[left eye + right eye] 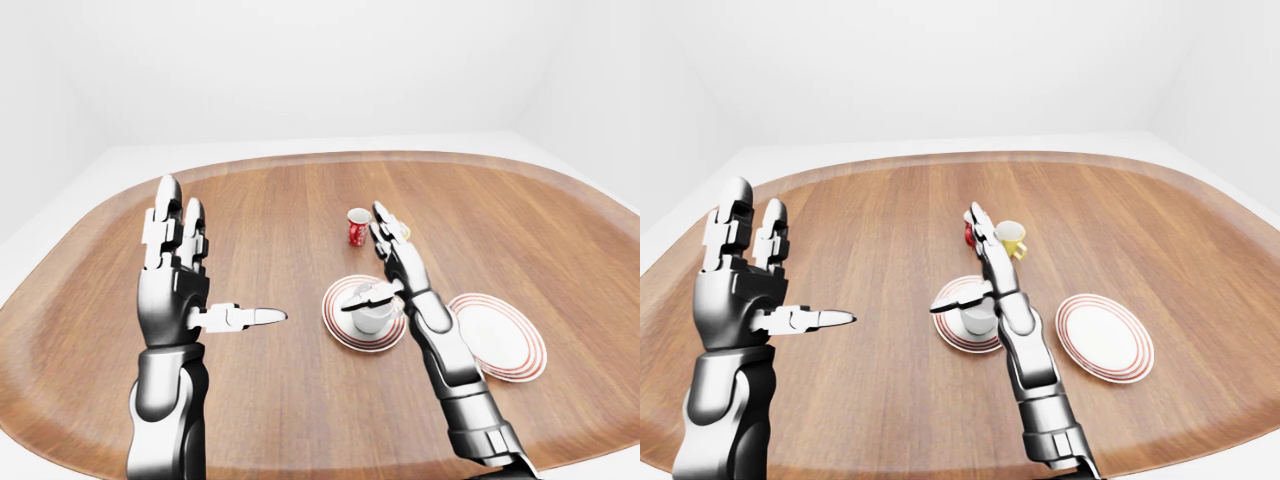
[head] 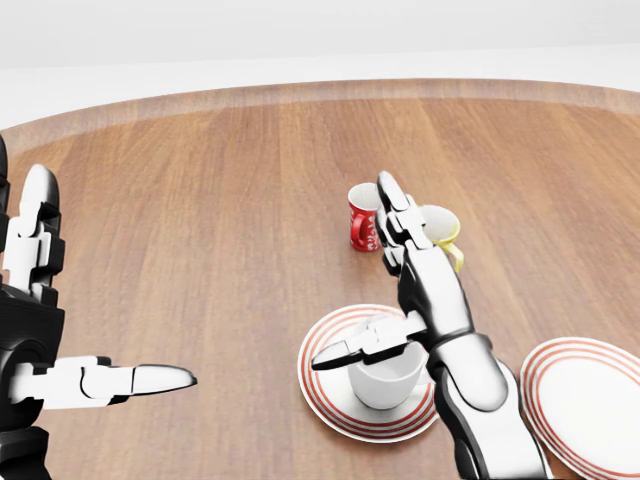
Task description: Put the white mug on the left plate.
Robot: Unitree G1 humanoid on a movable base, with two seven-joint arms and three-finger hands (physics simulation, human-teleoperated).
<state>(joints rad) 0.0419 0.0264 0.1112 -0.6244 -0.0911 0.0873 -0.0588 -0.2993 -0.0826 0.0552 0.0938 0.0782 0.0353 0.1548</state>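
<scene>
The white mug (image 2: 388,384) stands upright on the left red-rimmed plate (image 2: 322,402), near the middle of the head view. My right hand (image 2: 385,290) is open over it, fingers stretched straight toward the top of the view and thumb lying across the mug's rim. The fingers do not close round the mug. My left hand (image 1: 215,262) is open and empty, raised over the wood at the left, well apart from the plate.
A second red-rimmed plate (image 2: 590,400) lies empty to the right. A red mug (image 2: 362,230) and a yellow mug (image 2: 443,232) stand just above the left plate, partly behind my right fingers. All rest on a wide wooden table (image 2: 200,200).
</scene>
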